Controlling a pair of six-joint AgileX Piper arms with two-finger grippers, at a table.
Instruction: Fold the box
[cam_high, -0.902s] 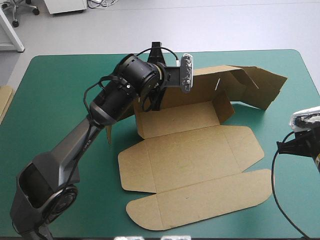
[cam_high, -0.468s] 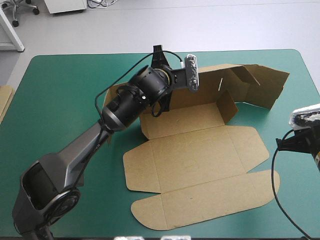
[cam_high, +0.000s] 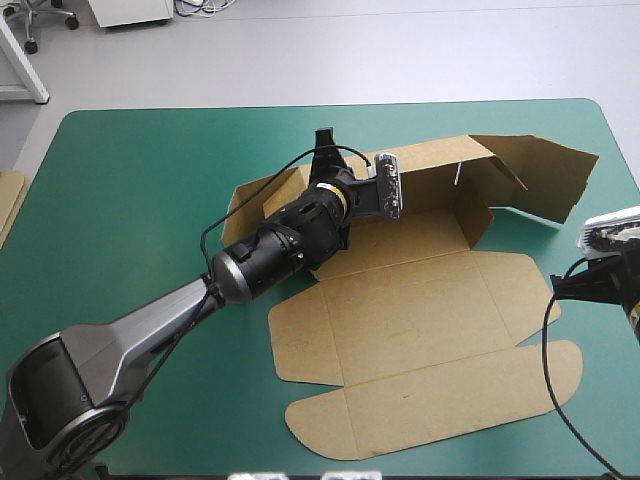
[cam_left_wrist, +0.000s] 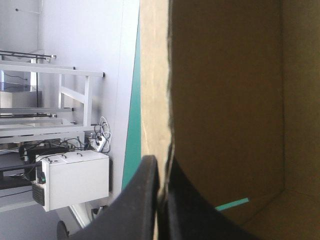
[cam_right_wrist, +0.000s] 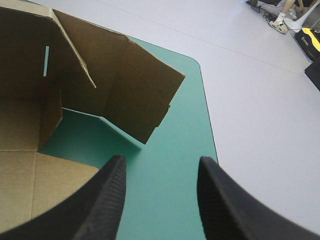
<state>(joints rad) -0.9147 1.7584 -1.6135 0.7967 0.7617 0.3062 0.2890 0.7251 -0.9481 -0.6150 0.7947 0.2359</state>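
The brown box (cam_high: 420, 320) lies mid-table with its lid panels flat toward the near edge and its back wall (cam_high: 440, 170) raised. A side flap (cam_high: 550, 180) angles off at the far right. My left gripper (cam_high: 322, 148) reaches over the box's left part to the back wall's top edge. In the left wrist view the gripper (cam_left_wrist: 161, 165) is shut on the edge of the box (cam_left_wrist: 225, 100). My right gripper (cam_high: 562, 286) hangs at the table's right side, clear of the board. In its own view it (cam_right_wrist: 160, 167) is open, with the angled flap (cam_right_wrist: 135, 90) ahead of it.
An edge of more brown board (cam_high: 8, 205) shows at the table's left edge. Bare teal-green cover (cam_high: 120, 200) lies left of the box. The table's far right corner (cam_right_wrist: 192, 65) is just beyond the angled flap.
My left gripper has moved right and lower, holding the back wall, and the whole box has slid to the right with it. The right gripper has stayed in place.
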